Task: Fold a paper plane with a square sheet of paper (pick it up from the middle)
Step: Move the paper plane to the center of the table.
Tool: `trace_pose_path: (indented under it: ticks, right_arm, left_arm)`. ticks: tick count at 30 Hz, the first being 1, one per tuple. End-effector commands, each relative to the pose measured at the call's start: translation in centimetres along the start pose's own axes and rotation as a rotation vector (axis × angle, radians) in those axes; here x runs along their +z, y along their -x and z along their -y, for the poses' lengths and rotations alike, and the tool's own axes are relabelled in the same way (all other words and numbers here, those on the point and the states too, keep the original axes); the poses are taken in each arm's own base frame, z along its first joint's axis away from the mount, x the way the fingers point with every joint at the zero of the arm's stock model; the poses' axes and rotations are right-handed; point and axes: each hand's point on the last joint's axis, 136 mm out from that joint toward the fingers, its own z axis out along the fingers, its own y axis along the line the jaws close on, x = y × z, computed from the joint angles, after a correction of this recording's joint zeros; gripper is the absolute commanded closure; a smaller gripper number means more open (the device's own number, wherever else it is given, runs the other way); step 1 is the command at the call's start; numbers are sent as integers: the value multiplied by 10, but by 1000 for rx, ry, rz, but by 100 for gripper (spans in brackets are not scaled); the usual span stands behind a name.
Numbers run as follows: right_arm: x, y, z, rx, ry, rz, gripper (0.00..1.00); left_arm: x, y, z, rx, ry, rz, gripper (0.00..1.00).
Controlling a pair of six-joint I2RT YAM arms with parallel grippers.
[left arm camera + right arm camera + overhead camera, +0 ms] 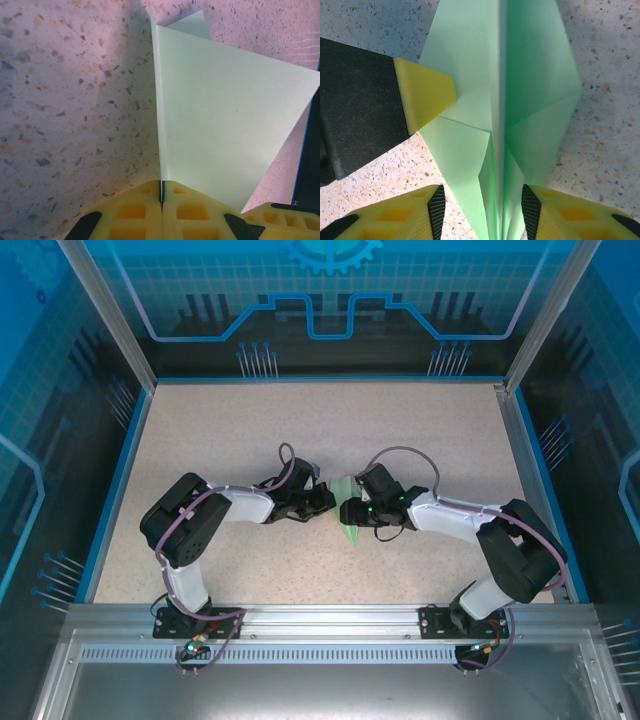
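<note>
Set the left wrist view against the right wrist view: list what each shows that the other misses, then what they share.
Left wrist view: the left gripper shut on the edge of the paper plane, with one smooth, uncreased flap facing the camera. Right wrist view: the plane's creases and pointed layers, with the right gripper open, its fingers on either side of the folded spine. Both: the pale green paper, the speckled table and a yellow finger of the left gripper.

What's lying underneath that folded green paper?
Speckled table shows all around the paper plane; the patch directly beneath it is hidden by the paper. The left pincer pinches its fold.
</note>
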Motion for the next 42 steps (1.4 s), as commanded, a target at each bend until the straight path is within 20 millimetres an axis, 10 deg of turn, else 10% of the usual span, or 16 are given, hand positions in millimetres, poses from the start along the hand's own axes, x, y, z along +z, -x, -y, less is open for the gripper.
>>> trace_pose_path:
  ticks: [1, 42]
  right_arm:
    - [-13, 5, -13, -18, 23, 40, 52]
    - [16, -10, -7, 16, 5, -62, 54]
  left_arm:
    - [3, -3, -6, -3, 7, -22, 100]
    - [5, -4, -7, -8, 12, -33, 100]
